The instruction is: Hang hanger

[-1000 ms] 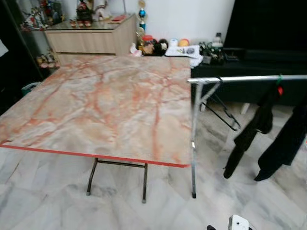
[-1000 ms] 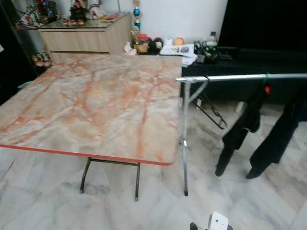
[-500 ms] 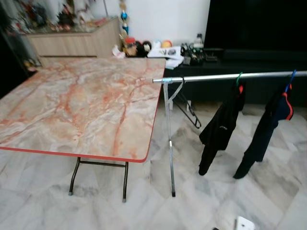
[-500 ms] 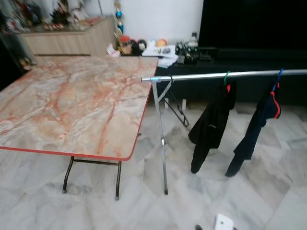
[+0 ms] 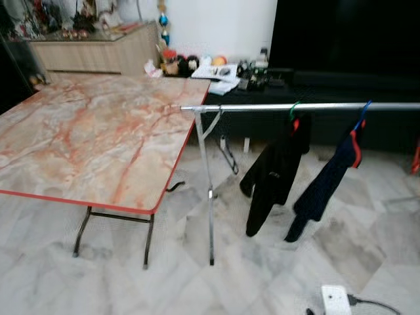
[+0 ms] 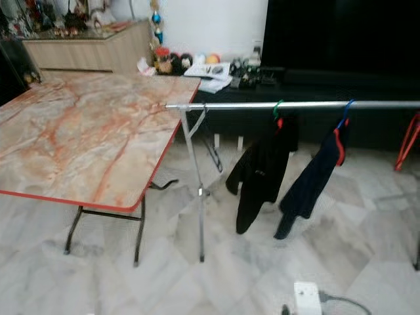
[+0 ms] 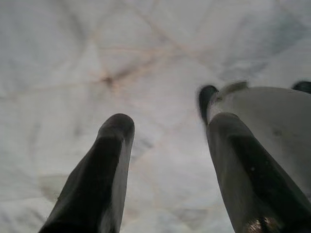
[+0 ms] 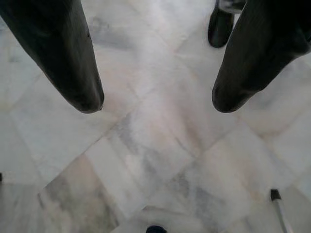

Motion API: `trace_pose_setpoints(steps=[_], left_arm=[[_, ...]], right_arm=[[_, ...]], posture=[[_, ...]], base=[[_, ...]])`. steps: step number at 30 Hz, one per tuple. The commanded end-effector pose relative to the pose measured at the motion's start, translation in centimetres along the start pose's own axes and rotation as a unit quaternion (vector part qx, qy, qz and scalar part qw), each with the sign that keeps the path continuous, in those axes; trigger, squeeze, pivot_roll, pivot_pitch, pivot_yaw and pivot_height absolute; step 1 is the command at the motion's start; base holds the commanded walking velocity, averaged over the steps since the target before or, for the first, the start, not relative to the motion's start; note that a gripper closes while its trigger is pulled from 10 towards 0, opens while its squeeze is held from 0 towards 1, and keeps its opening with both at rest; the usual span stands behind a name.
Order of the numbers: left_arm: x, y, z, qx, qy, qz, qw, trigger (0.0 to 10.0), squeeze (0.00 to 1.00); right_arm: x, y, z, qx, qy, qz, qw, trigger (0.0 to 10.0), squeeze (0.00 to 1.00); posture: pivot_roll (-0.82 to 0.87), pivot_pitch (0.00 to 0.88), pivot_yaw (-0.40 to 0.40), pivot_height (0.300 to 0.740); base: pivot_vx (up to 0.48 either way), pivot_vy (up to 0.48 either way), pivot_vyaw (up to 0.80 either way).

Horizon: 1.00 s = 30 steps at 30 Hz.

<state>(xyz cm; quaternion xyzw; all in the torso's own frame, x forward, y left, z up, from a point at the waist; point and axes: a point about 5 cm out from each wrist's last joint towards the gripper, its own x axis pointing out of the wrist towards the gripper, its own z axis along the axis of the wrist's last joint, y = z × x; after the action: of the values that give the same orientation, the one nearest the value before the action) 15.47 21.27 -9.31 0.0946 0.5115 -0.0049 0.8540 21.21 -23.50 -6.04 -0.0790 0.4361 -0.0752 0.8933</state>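
The left gripper point(image 7: 167, 131) hangs low above the marble floor point(image 7: 146, 63) with its two black fingers spread wide apart and nothing between them. Beside one finger there is a pale rounded shape, blurred, and I cannot tell what it is. The right gripper point(image 8: 158, 104) also points down at the floor, its fingers wide apart and empty. Past one of its fingers a small dark object sits on the tiles, cut off by the picture edge.

The rail point(image 5: 295, 106) stands well ahead of both grippers and higher than them. It is a silver bar that runs off the right edge of the head views, so its far end is hidden. One leg point(image 5: 205, 190) of it reaches the floor just beside the table point(image 5: 85, 141).

Two dark garments hang on the rail. The black one point(image 5: 272, 174) hangs from a green hook point(image 5: 294, 110). The navy one point(image 5: 328, 180) hangs from a blue hook point(image 5: 363, 111). The hangers themselves are mostly covered by the cloth. At the right edge a red hanger point(image 6: 408, 141) shows partly, and its top is hard to see. A black hanger point(image 5: 228, 152) shows behind the leg; whether it hangs or leans I cannot tell.

A white box point(image 5: 336, 300) with a cable near the bottom edge is part of the right gripper.
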Motion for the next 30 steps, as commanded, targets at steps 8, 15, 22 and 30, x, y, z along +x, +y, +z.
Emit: trace_pose_setpoints(steps=[8, 15, 22, 30], left_arm=[[0.02, -0.30, -0.03, -0.020, -0.001, 0.004, 1.000, 10.0, 0.00], [-0.06, 0.29, -0.28, -0.027, 0.000, 0.004, 1.000, 10.0, 0.00], [-0.06, 0.51, -0.15, -0.025, -0.001, 0.004, 1.000, 10.0, 0.00], [-0.02, 0.24, -0.05, -0.024, 0.000, 0.001, 1.000, 10.0, 0.00]], right_arm=[[-0.08, 0.84, -0.83, 0.076, 0.020, 0.022, 0.997, 10.0, 0.00], [-0.12, 1.15, -1.03, 0.115, 0.023, 0.033, 0.993, 10.0, 0.00], [-0.12, 1.26, -1.01, 0.123, 0.022, 0.039, 0.991, 10.0, 0.00], [-0.13, 1.33, -1.01, 0.127, 0.022, 0.046, 0.991, 10.0, 0.00]], posture=[[0.06, 0.000, 0.019, 0.740], [0.05, 0.000, 0.023, 0.740], [0.05, 0.000, 0.024, 0.740], [0.05, 0.000, 0.026, 0.740]], base=[[0.000, 0.000, 0.00], [0.000, 0.000, 0.00], [0.247, 0.000, 0.00], [0.368, 0.000, 0.00]])
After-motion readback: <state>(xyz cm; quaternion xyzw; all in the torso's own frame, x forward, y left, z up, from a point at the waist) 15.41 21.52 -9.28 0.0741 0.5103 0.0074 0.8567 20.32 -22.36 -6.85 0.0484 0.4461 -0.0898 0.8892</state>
